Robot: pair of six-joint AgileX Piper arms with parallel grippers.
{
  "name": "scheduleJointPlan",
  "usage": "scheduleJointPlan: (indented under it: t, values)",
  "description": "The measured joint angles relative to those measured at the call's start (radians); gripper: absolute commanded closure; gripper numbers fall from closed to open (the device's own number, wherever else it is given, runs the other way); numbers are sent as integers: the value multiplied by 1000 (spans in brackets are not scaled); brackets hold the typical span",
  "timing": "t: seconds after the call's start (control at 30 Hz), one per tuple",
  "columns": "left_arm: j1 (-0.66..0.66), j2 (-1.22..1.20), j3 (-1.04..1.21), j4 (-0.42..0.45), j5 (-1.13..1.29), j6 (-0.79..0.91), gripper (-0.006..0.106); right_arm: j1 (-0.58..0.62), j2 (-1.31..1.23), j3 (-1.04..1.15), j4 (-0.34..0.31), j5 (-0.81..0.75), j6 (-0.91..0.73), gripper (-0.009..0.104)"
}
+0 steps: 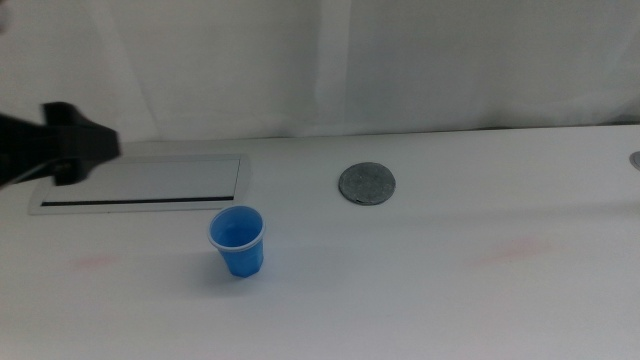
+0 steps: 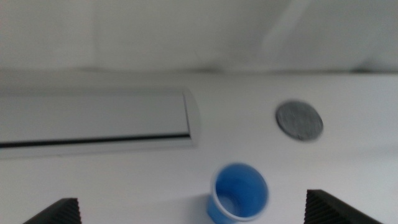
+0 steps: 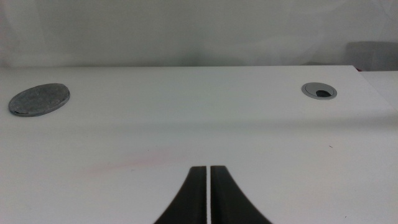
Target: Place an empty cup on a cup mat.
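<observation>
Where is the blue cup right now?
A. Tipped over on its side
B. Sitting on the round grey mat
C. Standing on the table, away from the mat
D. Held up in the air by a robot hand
C. The blue cup stands upright on the white table, apart from the grey mat, and the left hand is open and not touching it.

Overhead and both wrist views share the cup mat (image 1: 367, 184).

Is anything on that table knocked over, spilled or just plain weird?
Nothing stands out. The small bright blue plastic cup stands upright and looks empty, apart from the flat round speckled grey cup mat, which lies flat. Only faint pinkish smudges mark the white table. The left hand is open over the cup.
</observation>
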Motion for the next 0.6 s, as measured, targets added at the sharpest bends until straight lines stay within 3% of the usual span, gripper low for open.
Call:
scheduleJointPlan:
  t: [0.3,0.6]
  values:
    - [-171,253,-57,25,24,-78,10,0,0,0,0,0,0,98]
    - [-300,437,-57,267,-15,-372,10,0,0,0,0,0,0,98]
